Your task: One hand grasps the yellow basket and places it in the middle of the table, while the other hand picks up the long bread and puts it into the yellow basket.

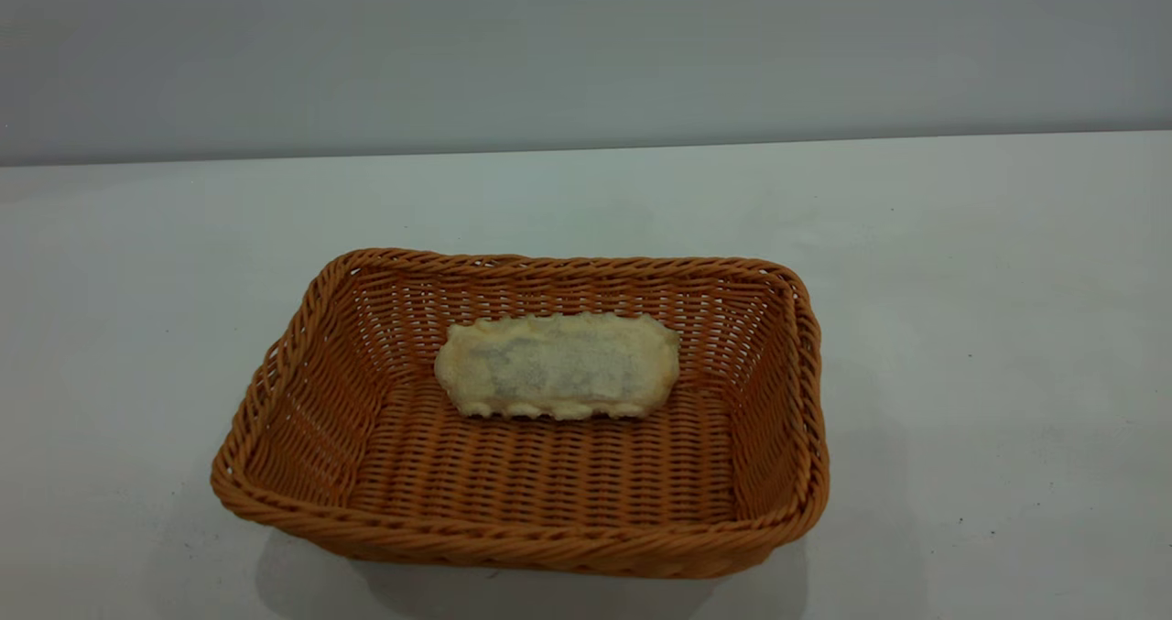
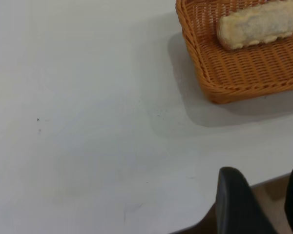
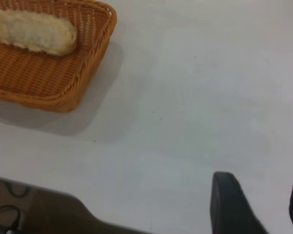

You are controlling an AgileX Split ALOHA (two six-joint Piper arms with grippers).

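Both claws sit away from the work: the left arm's black claw (image 2: 263, 204) shows at the lower right of its wrist view with its two dark fingers spread and nothing between them, over the near edge of the plain white desk (image 2: 88, 122). Likewise the right arm's black claw (image 3: 263, 204) appears at the lower right of its own wrist view, fingers parted and empty. Neither claw appears in the exterior view.

At the centre of the exterior view, slightly low, stands the large rectangular orange-tan woven wicker basket (image 1: 311, 400), with sloping open-weave sides and a braided rim. Inside it, toward the far wall, lies the small oblong loaf of long bread (image 1: 558, 366), pale cream rough underside up with a greyish patch, its edge scalloped. No writing or labels can be read anywhere.
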